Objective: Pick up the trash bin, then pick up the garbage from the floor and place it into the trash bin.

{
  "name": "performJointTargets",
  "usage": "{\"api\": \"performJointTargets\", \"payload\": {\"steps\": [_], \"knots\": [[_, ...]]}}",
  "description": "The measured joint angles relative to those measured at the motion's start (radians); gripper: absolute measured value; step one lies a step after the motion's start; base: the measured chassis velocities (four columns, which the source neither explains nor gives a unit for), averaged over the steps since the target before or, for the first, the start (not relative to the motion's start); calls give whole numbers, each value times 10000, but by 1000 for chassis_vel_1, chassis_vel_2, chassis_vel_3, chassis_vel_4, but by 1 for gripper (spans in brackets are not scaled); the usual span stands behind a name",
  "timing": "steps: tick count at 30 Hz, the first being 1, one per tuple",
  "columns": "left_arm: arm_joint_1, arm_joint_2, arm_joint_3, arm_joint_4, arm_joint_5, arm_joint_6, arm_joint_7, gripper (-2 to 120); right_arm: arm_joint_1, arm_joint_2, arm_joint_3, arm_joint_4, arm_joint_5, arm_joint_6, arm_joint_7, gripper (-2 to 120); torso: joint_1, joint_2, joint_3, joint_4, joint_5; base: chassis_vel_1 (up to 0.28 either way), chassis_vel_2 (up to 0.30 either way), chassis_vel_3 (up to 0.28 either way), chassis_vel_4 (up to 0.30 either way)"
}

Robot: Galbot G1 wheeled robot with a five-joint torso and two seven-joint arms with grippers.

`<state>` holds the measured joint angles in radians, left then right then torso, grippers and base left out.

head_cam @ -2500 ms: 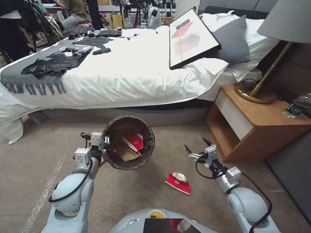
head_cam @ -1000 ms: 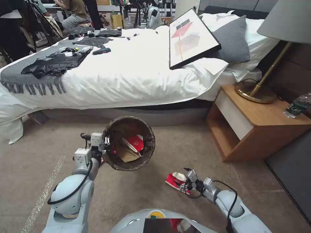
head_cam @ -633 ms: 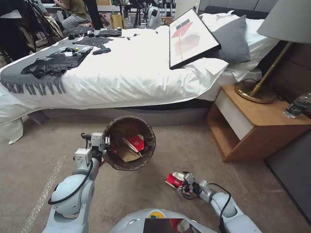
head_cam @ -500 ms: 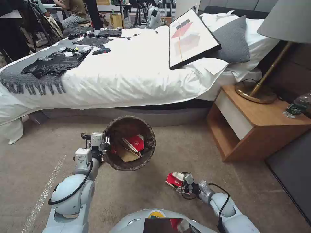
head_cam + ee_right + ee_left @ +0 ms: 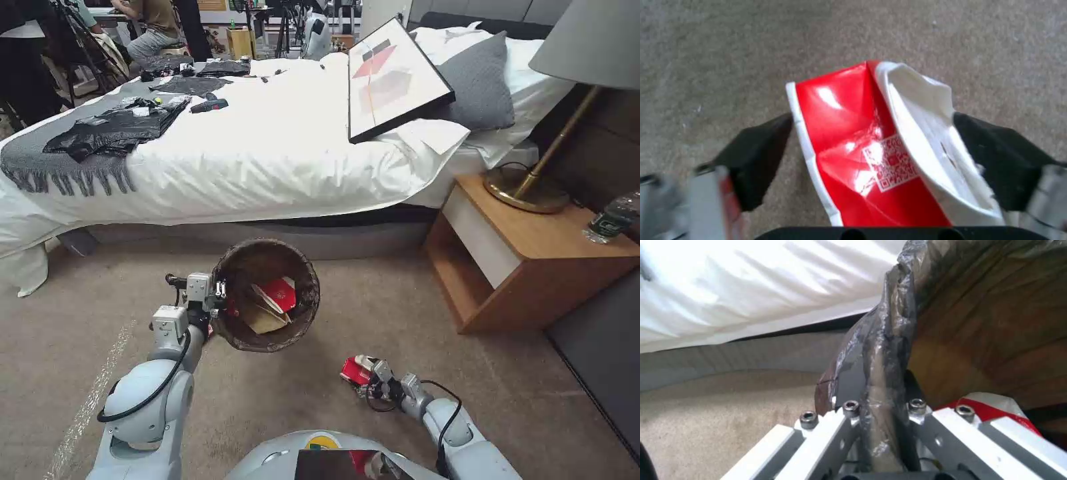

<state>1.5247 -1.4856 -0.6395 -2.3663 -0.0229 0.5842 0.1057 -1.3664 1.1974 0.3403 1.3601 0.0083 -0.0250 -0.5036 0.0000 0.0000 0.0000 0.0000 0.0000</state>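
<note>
Right gripper point(image 5: 369, 375): low over the carpet at about 5 o'clock in the head view. Its black fingers point(image 5: 756, 156) stand partly open on either side of a red-and-white carton point(image 5: 889, 150), touching its two edges; whether they are pressing it firmly cannot be told. The carton lies crumpled on the carpet point(image 5: 300, 400), red face with a printed code square uppermost.

Left gripper point(image 5: 217, 300): raised at about 8 o'clock of centre, closed on the rim of the trash bin point(image 5: 267, 333). In the left wrist view the folded dark bag point(image 5: 876, 373) is pinched between its metal fingers point(image 5: 835, 426).

Trash bin: held off the floor and tilted, mouth open to the camera, at 10 o'clock from the carton and well apart from it. Contents: a red carton point(image 5: 279, 293) and a tan paper bag point(image 5: 261, 319).

Surroundings: bed point(image 5: 267, 153) at 12 o'clock; wooden nightstand point(image 5: 533, 267) at 3 o'clock, bearing a lamp base point(image 5: 523, 190).
</note>
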Motion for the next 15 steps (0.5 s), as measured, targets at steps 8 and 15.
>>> {"api": "performJointTargets", "payload": {"steps": [8,15], "knots": [[-28,25,-28,72,-92,-21,9,3,24,85,97,-197,-64,31,-97,51,0,0,0,0,-1,0,0,0,0],[-29,37,-46,75,-148,-28,13,3,11,134,132,-237,-41,19,6,29,0,0,0,-1,-2,0,0,0,0]]}}
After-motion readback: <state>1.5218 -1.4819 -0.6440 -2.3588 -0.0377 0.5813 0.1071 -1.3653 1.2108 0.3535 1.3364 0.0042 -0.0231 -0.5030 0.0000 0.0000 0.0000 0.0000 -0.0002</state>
